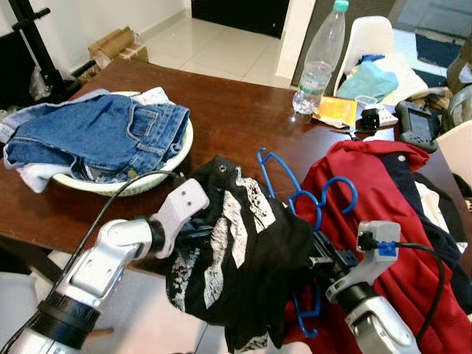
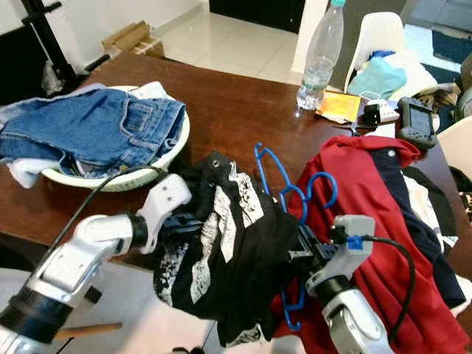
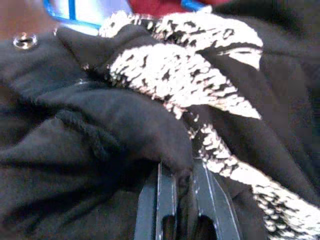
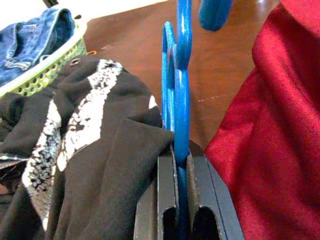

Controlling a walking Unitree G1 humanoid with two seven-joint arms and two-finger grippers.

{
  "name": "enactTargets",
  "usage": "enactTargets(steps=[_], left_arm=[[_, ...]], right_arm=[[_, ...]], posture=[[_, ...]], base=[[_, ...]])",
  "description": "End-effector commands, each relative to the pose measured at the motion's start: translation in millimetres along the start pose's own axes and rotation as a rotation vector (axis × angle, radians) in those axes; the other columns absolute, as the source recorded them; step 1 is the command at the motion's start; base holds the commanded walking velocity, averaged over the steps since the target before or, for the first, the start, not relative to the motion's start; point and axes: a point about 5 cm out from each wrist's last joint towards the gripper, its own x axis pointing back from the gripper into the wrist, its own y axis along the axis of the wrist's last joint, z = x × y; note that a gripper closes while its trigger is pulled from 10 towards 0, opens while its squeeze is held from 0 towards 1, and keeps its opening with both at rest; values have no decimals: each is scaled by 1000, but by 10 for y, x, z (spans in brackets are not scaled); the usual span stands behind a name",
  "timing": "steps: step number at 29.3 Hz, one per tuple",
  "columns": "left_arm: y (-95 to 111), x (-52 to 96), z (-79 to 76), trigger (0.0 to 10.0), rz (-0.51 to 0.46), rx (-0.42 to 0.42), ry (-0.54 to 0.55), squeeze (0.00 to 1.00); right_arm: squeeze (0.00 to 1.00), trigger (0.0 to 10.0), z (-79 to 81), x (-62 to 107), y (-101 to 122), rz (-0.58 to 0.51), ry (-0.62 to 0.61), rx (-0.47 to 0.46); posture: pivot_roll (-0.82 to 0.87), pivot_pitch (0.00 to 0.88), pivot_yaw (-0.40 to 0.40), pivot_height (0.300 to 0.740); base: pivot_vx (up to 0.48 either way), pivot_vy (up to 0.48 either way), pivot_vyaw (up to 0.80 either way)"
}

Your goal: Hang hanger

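Both silver arms are reaching forward over the near edge of the brown table (image 1: pixel 243 110). The left gripper (image 3: pixel 182 200) is pinching a fold of the black printed garment (image 1: pixel 236 251). The right gripper (image 4: pixel 181 197) is clamping the blue hanger (image 4: pixel 181 115), standing between the garment and red clothing (image 1: pixel 383 199).

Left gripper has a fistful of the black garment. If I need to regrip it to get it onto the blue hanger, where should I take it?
Probably at the edge by the metal eyelet, coming from the robot's left. That hem lies uppermost on the black garment, beside the blue hanger that the right gripper clamps. The left gripper pinches a bunched fold lower down.
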Motion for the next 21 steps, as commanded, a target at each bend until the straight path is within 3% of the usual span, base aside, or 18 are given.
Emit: enactTargets(steps=[1, 2, 3, 4, 6, 7, 8, 11, 12, 14, 21], left_arm=[[57, 9, -73, 0, -37, 13, -55, 0], [57, 9, -73, 0, -37, 13, -55, 0], [178, 17, -181, 10000, -116, 60, -95, 0], [178, 17, -181, 10000, -116, 60, -95, 0], [216, -38, -488, 10000, -181, 142, -175, 0], [216, -38, -488, 10000, -181, 142, -175, 0], [212, -68, -626, 10000, -192, 169, -213, 0], [212, -68, -626, 10000, -192, 169, -213, 0], [188, -109, -753, 10000, -189, 191, -256, 0], [151, -144, -832, 10000, -173, 206, -282, 0], [-29, -207, -969, 10000, -114, 280, -315, 0]], right_arm=[[0, 10000, -47, 23, -62, 30, -23, -5], [0, 10000, -47, 23, -62, 30, -23, -5], [0, 10000, -52, 8, -44, 10, -27, -38], [0, 10000, -52, 8, -44, 10, -27, -38], [0, 10000, -27, -39, 7, -31, -18, -92], [0, 10000, -27, -39, 7, -31, -18, -92], [0, 10000, -15, -56, 20, -40, -11, -101], [0, 10000, -15, -56, 20, -40, -11, -101], [0, 10000, -5, -66, 21, -41, -5, -100], [0, 10000, 2, -73, 16, -39, -2, -96], [0, 10000, 10, -82, 8, -39, -2, -89]], posture=[[22, 191, -48, 740], [22, 191, -48, 740], [35, 186, -43, 740], [35, 186, -43, 740], [44, 179, -43, 740], [44, 179, -43, 740], [46, 178, -43, 740], [46, 178, -43, 740], [50, 178, -43, 740], [49, 179, -37, 740], [45, 178, -29, 740]], base=[[0, 0, 0], [0, 0, 0], [0, 0, 0], [0, 0, 0], [-126, 0, 0], [-251, 0, 0], [-277, 0, 0], [-277, 0, 0], [-356, 0, 0], [-354, 0, 0], [-359, 0, 0]])
